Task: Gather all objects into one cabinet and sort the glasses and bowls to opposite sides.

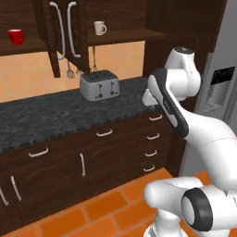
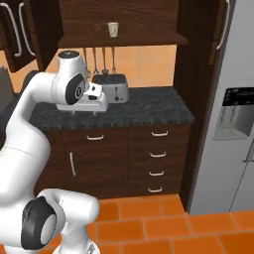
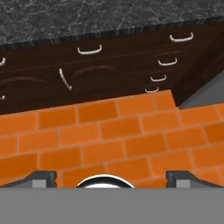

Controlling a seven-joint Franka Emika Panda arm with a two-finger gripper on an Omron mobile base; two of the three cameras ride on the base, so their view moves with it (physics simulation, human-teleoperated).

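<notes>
A cream mug (image 1: 99, 28) (image 2: 113, 29) stands on the plank shelf of the dark wood wall cabinet (image 1: 132, 34) (image 2: 149, 38). On the shelf further left stands a red mug (image 1: 16, 36). Two cabinet doors with long curved grey handles (image 1: 61, 30) stand between them. The bowls are out of view. My gripper (image 2: 85, 112) hangs over the floor in front of the counter, pointing down, well below the shelf. In the hand view my gripper (image 3: 112, 178) is open, its fingertips (image 3: 42, 177) wide apart with orange floor tiles and a round white part between them.
A grey toaster (image 1: 99, 85) (image 2: 113, 87) sits on the dark speckled counter (image 1: 41, 118) (image 2: 149, 111), with utensils hanging behind it. Lower drawers with small handles (image 3: 89, 50) run below. A grey fridge (image 2: 233, 114) stands to the right. The floor is orange tile (image 3: 109, 131).
</notes>
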